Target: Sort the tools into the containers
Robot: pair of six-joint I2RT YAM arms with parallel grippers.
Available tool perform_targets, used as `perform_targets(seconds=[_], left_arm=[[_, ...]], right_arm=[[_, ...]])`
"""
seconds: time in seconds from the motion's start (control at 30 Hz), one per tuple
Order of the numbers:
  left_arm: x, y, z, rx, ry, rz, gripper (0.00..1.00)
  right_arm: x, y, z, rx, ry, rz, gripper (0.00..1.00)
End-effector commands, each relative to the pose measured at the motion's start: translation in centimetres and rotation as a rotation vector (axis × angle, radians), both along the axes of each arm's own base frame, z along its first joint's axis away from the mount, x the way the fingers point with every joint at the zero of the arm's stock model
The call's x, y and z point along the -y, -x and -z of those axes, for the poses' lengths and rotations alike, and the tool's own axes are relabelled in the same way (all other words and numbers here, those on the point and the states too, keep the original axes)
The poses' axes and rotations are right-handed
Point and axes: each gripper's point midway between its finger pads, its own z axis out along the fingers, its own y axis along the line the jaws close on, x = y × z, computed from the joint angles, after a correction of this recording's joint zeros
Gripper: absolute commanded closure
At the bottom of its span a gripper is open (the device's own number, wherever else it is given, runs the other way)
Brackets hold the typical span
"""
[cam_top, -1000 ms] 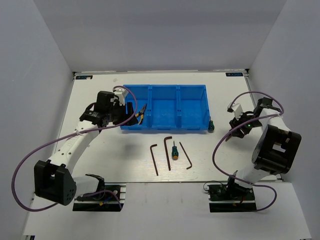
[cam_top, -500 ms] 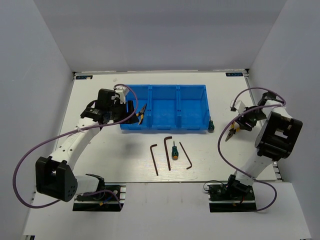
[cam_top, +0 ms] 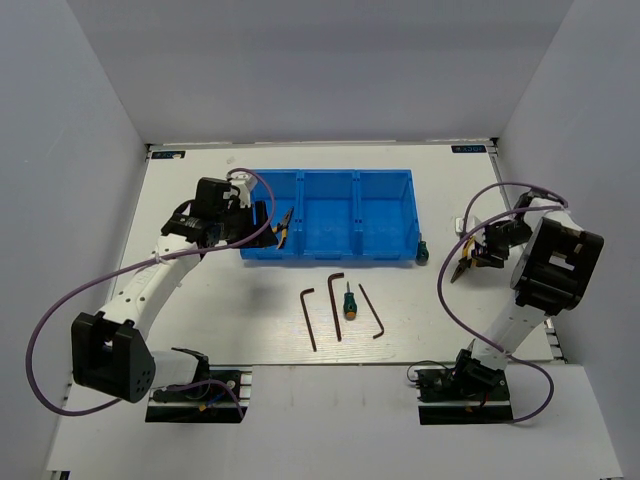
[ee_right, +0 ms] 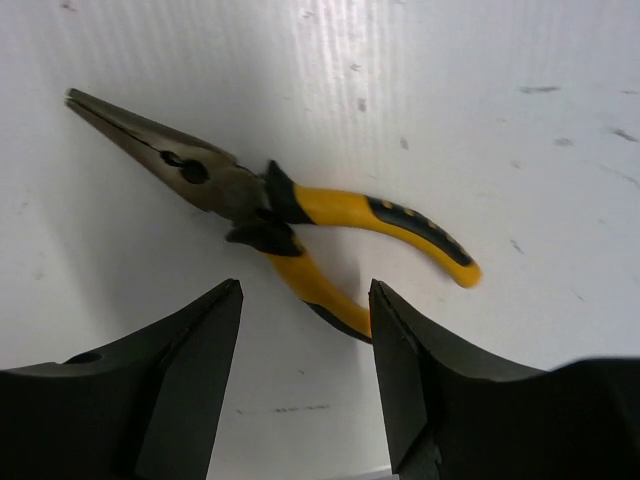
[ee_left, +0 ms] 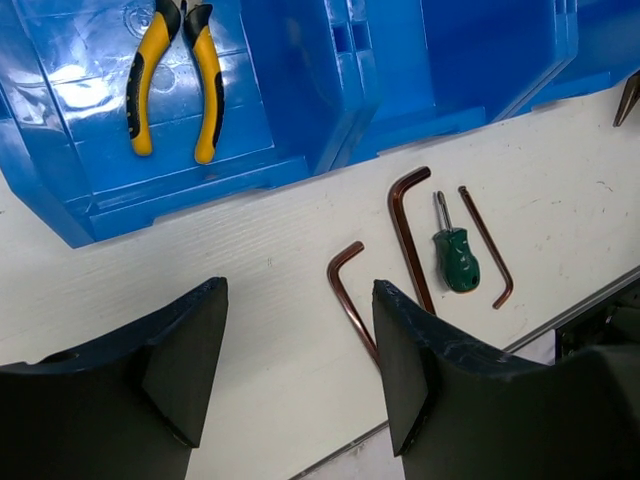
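White tabletop boxed in by grey walls, and both arms are out over it. Left gripper hangs above the near-left corner of the blue three-compartment bin, fingers spread wide with nothing between them. Just beyond it, in the bin's left compartment, lies a pair of yellow-handled pliers, handles toward the camera in the wrist view. Out on the bare table in front of the bin sit three hex keys in a row: the left hex key, the middle hex key and the right hex key, with the green-handled screwdriver tucked between the middle and right ones, tip toward the bin.

Over on the right side, the right gripper is also parted and carrying nothing, poised over a second pair of pliers, long-nosed, lying flat on the table well right of the bin. Its nose points up-left in the wrist view, handles splayed, one running down toward the gap between the fingers. A small dark green-tipped tool rests just beside the bin's near-right corner.
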Motion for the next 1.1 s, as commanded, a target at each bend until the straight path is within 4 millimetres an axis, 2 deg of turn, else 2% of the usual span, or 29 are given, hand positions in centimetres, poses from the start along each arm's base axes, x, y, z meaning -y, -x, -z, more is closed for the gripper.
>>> perform_targets(seconds=[0.0,0.13,0.3,0.33,0.43,0.47,0.6,0.7,0.8,0.83,0.93,0.97,1.07], left_arm=[[0.5,-0.5,-1.2,0.027,0.020,0.008,0.30],[0.7,-0.9,-1.7,0.037,0.023,0.008,0.30],[0.7,-0.9,-1.7,0.037,0.023,0.008,0.30],[0.7,-0.9,-1.7,0.037,0.023,0.008,0.30],[0.6,-0.6,-1.6,0.037,0.023,0.008,0.30],[0.6,-0.6,-1.6,0.037,0.023,0.008,0.30],[0.5,-0.3,-1.6,0.044,0.026,0.008,0.30],[0.5,-0.2,-1.2,0.037,0.030,0.002,0.30],[0.5,-0.2,-0.9,0.035,0.029,0.002,0.30],[0.5,-0.2,-0.9,0.035,0.029,0.002,0.30],[0.7,-0.3,-1.1,0.042,0.038,0.008,0.30],[0.7,-0.3,-1.1,0.042,0.038,0.008,0.30],[0.8,-0.1,-1.7,0.058,0.050,0.015,0.30]], right_arm=[[-1.0,1.8,1.0,-0.016,-0.006,-0.120,0.40],[-0.8,2.4,2.5,-0.060,0.004,-0.137,0.40],[-0.7,2.2,2.8,-0.097,0.011,-0.131,0.42],[-0.5,2.6,3.5,-0.128,0.026,-0.145,0.42],[-0.1,3.5,4.0,-0.178,0.055,-0.161,0.48],[-0.1,4.1,4.0,-0.208,0.057,-0.160,0.55],[-0.3,6.4,4.3,-0.288,0.071,-0.139,0.68],[-0.3,7.6,4.7,-0.309,0.083,-0.108,0.71],[-0.4,7.9,4.7,-0.328,0.082,-0.043,0.78],[-0.5,7.8,4.7,-0.329,0.078,-0.030,0.85],[-0.7,7.6,4.4,-0.339,0.070,0.043,0.94],[-0.9,7.7,4.3,-0.347,0.064,0.054,1.00],[-1.5,7.1,2.4,-0.355,0.015,0.156,1.00]])
